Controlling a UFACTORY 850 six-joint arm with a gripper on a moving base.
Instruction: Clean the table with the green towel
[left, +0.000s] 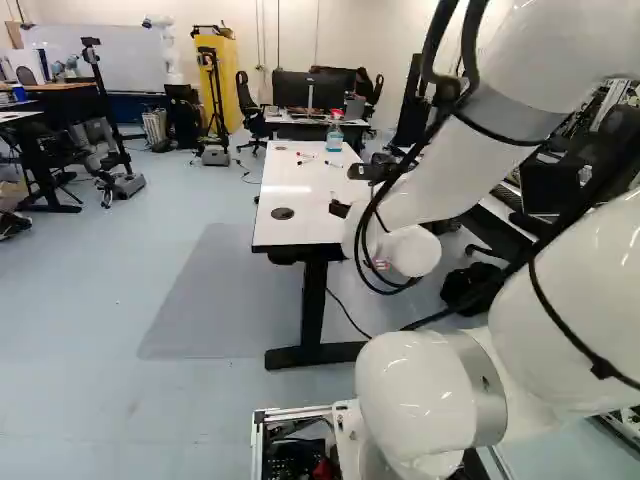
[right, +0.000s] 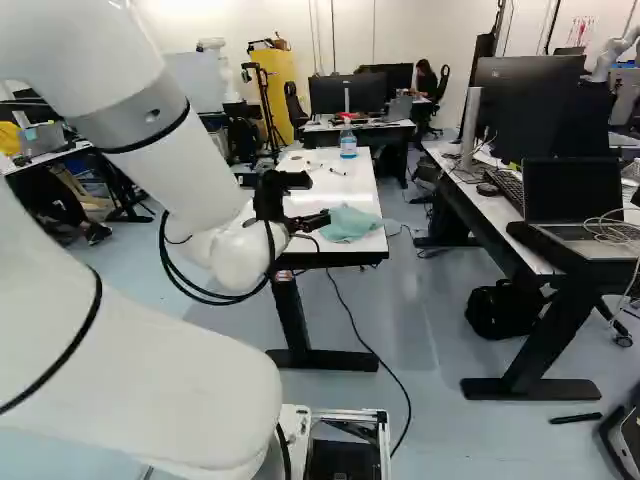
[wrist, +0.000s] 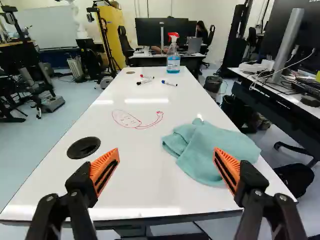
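On the white worktop (wrist: 150, 177), a rumpled green towel (wrist: 207, 147) beside a red drawing (wrist: 126, 119), markers (wrist: 169, 83) and spray bottle (wrist: 173, 61) farther back. Wide-open pincer (right: 308, 222), gripping nothing, near the towel.

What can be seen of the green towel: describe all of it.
The towel is a soft-looking, blue-green cloth of one plain colour. It lies loosely bunched on the white table, with a folded flap toward the red drawing and its other side reaching the table's long edge. Creases cross its top. The claw stands open, one finger overlapping the towel in the wrist view; whether they touch, I cannot tell.
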